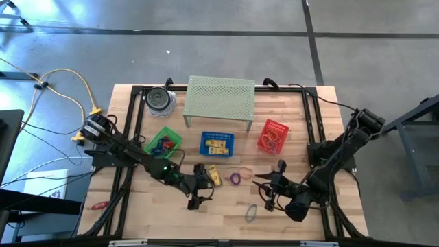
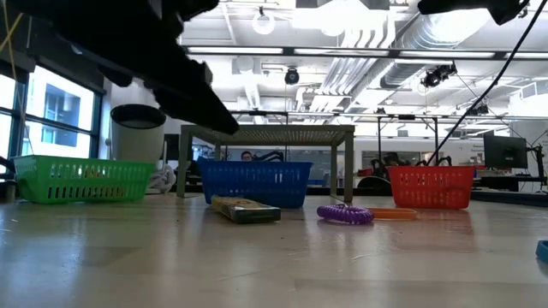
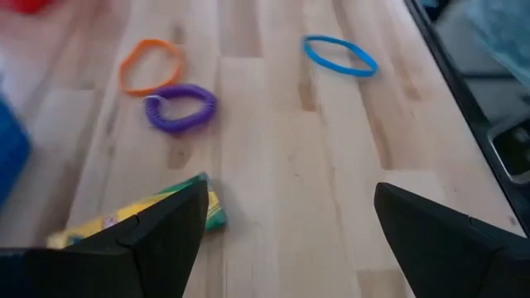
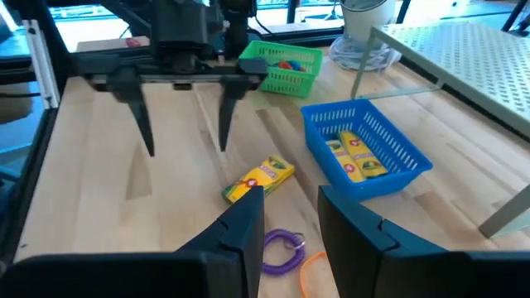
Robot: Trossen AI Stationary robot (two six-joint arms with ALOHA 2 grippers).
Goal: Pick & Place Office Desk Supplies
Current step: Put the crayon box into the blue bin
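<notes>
**Left hand hovering wide open beside the loose yellow box; pick step in hand, nothing gripped yet.**

Left hand (image 1: 197,186) is standing spread wide and empty near the front-middle of the surface (image 1: 137,213), with the yellow box (image 1: 213,175) lying just beside its fingers. Right hand (image 4: 286,217) is waiting toward the front right, jaws partly closed with nothing between them, aimed at the purple coil loop (image 4: 280,252) and orange band (image 4: 308,273). A blue band (image 1: 251,213) is lying nearer the front edge. Toward the back of the surface are sitting the green basket (image 1: 175,139), the blue basket (image 1: 217,135), already holding matching yellow boxes, and the red basket (image 1: 273,127). Judgement: the next move is calling for the left hand to straddle the box, close, then carry it to the blue basket.
</notes>
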